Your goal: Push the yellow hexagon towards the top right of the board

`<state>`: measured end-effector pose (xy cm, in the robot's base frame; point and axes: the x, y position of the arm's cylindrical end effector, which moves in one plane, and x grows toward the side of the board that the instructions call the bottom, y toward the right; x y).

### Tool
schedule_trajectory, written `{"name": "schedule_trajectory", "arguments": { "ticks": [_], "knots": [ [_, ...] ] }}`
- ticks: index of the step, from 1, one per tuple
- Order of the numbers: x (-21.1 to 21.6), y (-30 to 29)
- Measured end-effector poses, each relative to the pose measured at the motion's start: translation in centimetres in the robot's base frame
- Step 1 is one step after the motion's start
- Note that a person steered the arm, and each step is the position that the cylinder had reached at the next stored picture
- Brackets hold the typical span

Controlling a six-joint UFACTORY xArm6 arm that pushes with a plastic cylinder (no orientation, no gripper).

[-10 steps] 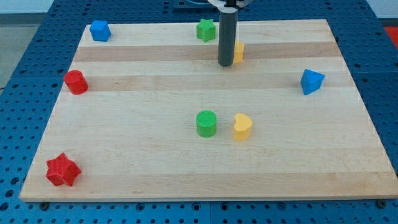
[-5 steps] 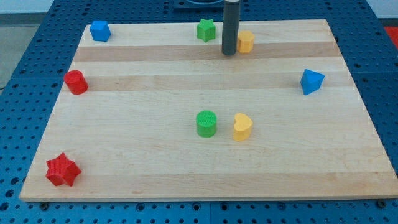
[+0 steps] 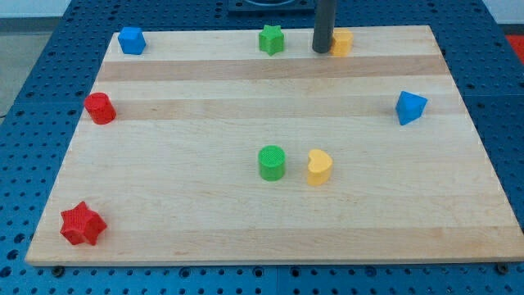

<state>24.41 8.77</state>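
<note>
The yellow hexagon [image 3: 342, 43] lies near the board's top edge, right of centre. My tip [image 3: 322, 50] stands right against its left side, partly covering it. The dark rod rises straight out of the view's top.
A green star [image 3: 272, 39] sits left of the rod at the top. A blue block [image 3: 131, 40] is at the top left, a red cylinder [image 3: 99, 108] at the left, a red star [image 3: 82, 224] at the bottom left. A green cylinder [image 3: 272, 162] and yellow heart [image 3: 318, 167] are mid-board. A blue block [image 3: 409, 107] is at the right.
My tip has moved up and to the right, and the yellow hexagon has slid ahead of it towards the board's top edge. The other blocks have not moved.
</note>
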Motion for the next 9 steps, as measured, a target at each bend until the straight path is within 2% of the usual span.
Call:
{"name": "schedule_trajectory", "arguments": {
  "ticks": [1, 4, 5, 7, 9],
  "knots": [
    [-0.8, 0.8],
    [-0.7, 9.1],
    [-0.3, 8.0],
    [3.1, 12.4],
    [2.4, 13.1]
  ]
}}
